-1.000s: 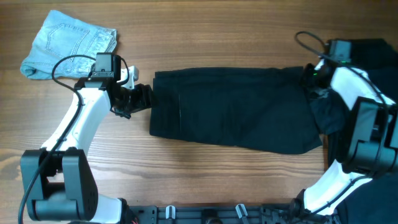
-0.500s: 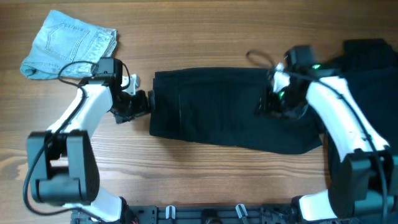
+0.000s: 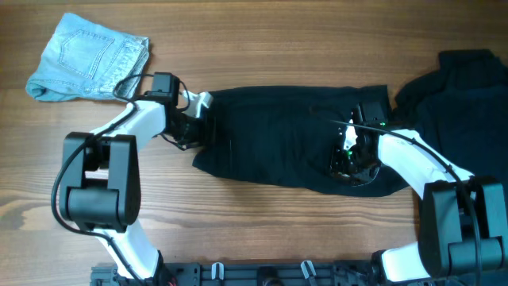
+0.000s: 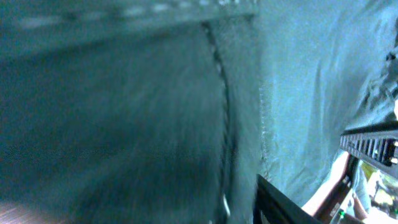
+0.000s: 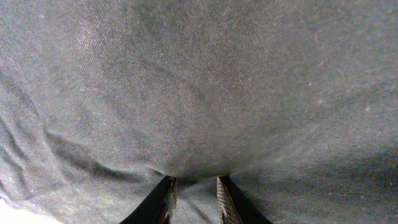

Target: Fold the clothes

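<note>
On the brown wood-grain table [image 3: 262, 218], a flat black fabric garment [image 3: 278, 143] lies central, my right gripper [image 5: 194, 186] resting part open on its cloth, my left gripper [image 3: 197, 127] at its left edge, grip unclear; a light-blue denim piece [image 3: 87, 56] sits far-left.

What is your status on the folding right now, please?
Left gripper at black garment, left edge, grip unclear. Right gripper resting part open on its right part. Denim piece far left, nothing blocking.

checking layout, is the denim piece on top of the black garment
No, the denim piece lies well apart from the black garment.
</note>
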`<state>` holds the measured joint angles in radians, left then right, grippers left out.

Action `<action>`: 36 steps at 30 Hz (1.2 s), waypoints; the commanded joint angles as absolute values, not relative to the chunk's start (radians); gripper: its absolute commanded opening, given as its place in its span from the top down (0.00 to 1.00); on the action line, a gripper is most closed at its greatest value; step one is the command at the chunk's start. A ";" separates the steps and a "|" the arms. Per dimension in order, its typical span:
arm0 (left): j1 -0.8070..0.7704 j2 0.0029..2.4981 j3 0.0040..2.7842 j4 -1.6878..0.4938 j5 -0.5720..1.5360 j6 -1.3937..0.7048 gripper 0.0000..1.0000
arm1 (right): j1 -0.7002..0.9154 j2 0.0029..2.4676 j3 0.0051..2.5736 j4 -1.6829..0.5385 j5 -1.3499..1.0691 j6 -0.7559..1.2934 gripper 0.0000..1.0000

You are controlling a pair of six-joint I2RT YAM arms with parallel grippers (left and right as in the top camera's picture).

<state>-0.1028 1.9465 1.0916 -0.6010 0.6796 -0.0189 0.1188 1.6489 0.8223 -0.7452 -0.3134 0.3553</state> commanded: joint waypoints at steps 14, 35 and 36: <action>0.146 1.773 1.373 -1.190 0.388 0.049 0.96 | 0.120 1.346 0.963 -0.879 -0.430 0.307 0.76; -0.485 1.865 1.558 -1.010 0.234 -0.300 0.92 | 0.099 1.391 0.970 -0.920 -0.156 0.393 0.58; -0.506 1.894 1.558 -0.991 0.234 -0.310 0.91 | 0.099 1.391 0.970 -0.922 -0.156 0.393 0.58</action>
